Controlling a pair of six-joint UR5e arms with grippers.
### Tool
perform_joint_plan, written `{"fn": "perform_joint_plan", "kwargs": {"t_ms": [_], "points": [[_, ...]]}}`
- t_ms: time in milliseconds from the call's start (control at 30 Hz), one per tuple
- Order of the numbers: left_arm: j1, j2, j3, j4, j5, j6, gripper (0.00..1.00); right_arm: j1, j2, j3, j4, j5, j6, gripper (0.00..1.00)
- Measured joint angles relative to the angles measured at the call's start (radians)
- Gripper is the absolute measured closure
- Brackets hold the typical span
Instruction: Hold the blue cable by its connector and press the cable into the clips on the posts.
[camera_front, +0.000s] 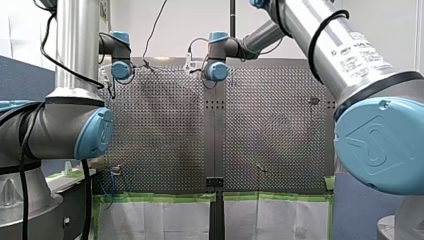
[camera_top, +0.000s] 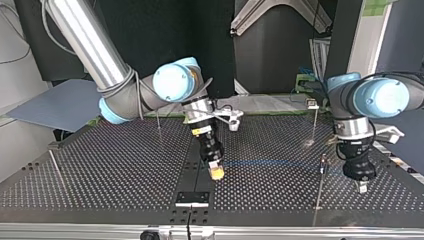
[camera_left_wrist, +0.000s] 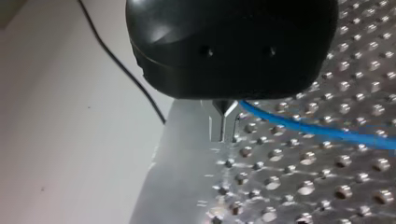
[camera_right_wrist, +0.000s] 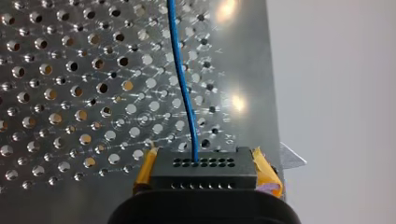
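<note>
Stretching almost level over the perforated metal surface (camera_top: 100, 165), the thin blue cable (camera_top: 280, 163) has its long axis running across the top view, from the middle out toward that view's right. At the middle end, my right gripper (camera_top: 216, 172) is closed on the black rectangular connector block (camera_right_wrist: 203, 168). Its yellow pads (camera_right_wrist: 267, 173) clamp the block's two sides, and the cable leaves the block's face straight ahead of the gripper.

At the other end hangs my left gripper (camera_top: 362, 187). Its metal fingers (camera_left_wrist: 215, 126) stand almost together, and the cable passes just beside them. I cannot see that they pinch it.

Between the two grippers, close to my left one, a thin upright metal post (camera_top: 319, 192) stands right on the cable's line. Whether the cable already sits in that post's clip is too small to tell. A second thin post with a pale clip at its top (camera_top: 314, 120) stands behind it, well off the line.

By my judgement the next press turns on the cable lying crosswise at the near post. My left arm is much the nearer to it, while my right holds the connector end taut.
</note>
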Motion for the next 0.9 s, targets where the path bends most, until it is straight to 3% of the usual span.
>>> {"fn": "perform_joint_plan", "kwargs": {"t_ms": [267, 633, 867, 900], "points": [[0.013, -0.015, 0.023, 0.009, 0.054, -0.025, 1.0, -0.011, 0.03, -0.056, 0.004, -0.014, 0.016, 1.0], [0.023, -0.061, 0.046, 0.011, 0.09, -0.046, 1.0, -0.037, 0.043, -0.064, 0.004, -0.023, 0.023, 1.0], [0.028, -0.061, 0.046, 0.016, 0.121, -0.072, 1.0, -0.039, 0.044, -0.064, 0.006, -0.026, 0.024, 1.0], [0.028, -0.062, 0.046, 0.02, 0.123, -0.074, 0.82, -0.039, 0.044, -0.064, 0.006, -0.027, 0.024, 1.0]]}}
